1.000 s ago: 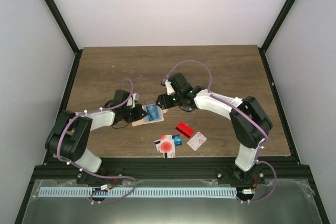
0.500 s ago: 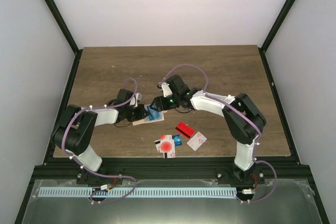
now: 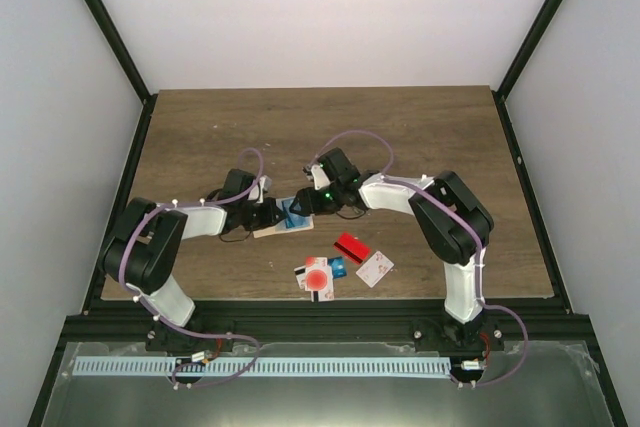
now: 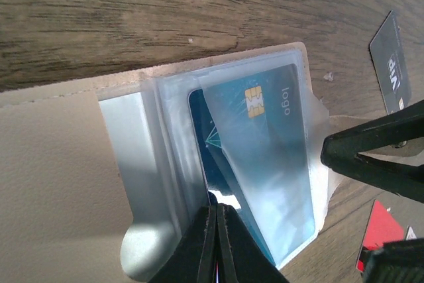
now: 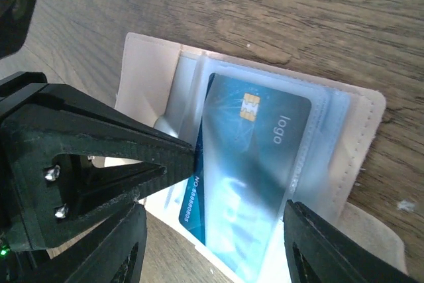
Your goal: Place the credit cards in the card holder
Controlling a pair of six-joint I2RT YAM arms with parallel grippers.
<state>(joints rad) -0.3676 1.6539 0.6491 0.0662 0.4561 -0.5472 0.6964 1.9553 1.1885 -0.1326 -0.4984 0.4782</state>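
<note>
On the left, your left pincer [image 4: 215, 213] was fully closed, its tips nipping the edge of a clear sleeve [image 4: 165, 137] inside the card holder [image 4: 53, 164]. The holder lay open and flat on the worktop [image 4: 132, 4], just beyond the near-centre cluster of loose cards. That sleeve looked like thin, floppy film and the beige cover looked soft. I judged that neither would stay put unaided, so your pinch was what kept the pocket's mouth available.

Just right of it, the blue card [image 4: 265, 164] sat chip end deep in the sleeves and its other end lay within the holder's edge. Whether it was inside the pocket or only between two leaves, I could not tell.

Further right, your right pincer [image 5: 215, 230] stood about half open, with a jaw either side of that other end. The gap looked wider than the card, so it seemed to have hold of nothing. The card should be light, stiff and slick. In my view, the place to take it was across the two long edges near that end, and a push along its length should seat it without buckling the film.

Nearer you and to the right, the red card [image 3: 351, 245], the white card with the red dot [image 3: 317, 275] and another white card [image 3: 375, 268] lay flat. They would likely need an edge lifted first.
</note>
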